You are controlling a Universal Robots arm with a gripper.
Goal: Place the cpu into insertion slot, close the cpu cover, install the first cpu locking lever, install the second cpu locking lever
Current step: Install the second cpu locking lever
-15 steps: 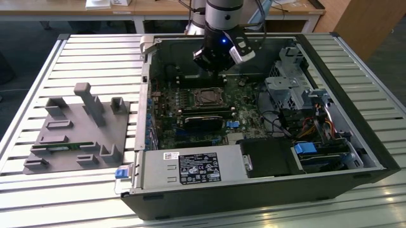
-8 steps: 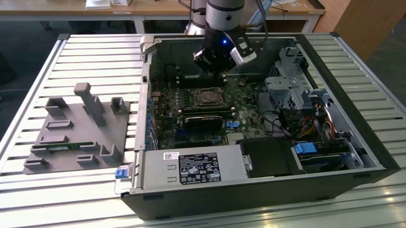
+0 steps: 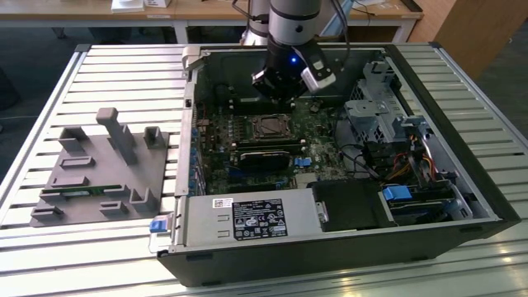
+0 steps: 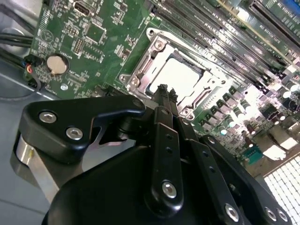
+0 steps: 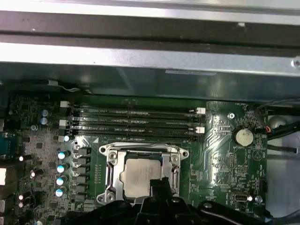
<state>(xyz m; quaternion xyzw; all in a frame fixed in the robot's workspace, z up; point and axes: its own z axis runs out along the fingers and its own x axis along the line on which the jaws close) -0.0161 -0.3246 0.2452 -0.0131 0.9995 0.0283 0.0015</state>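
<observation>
Silvery-grey, the cpu (image 5: 139, 176) lies flat in the insertion slot (image 5: 110, 165) on the green board (image 5: 225, 154), with the cpu cover (image 4: 194, 91) down around it as a metal frame. In both wrist views the end effector (image 4: 163, 90) hangs just above the socket's edge, its fingers pressed together and holding nothing. Memory slots (image 5: 133, 121) run beside the socket.

I can't read any text from here. The power supply (image 3: 247, 219) carries a white barcode sticker (image 3: 224, 203) and a black label (image 3: 259, 220) with white print and marks, all too small to make out. White silkscreen markings on the motherboard (image 5: 225, 154) in both wrist views stay illegible too.
</observation>
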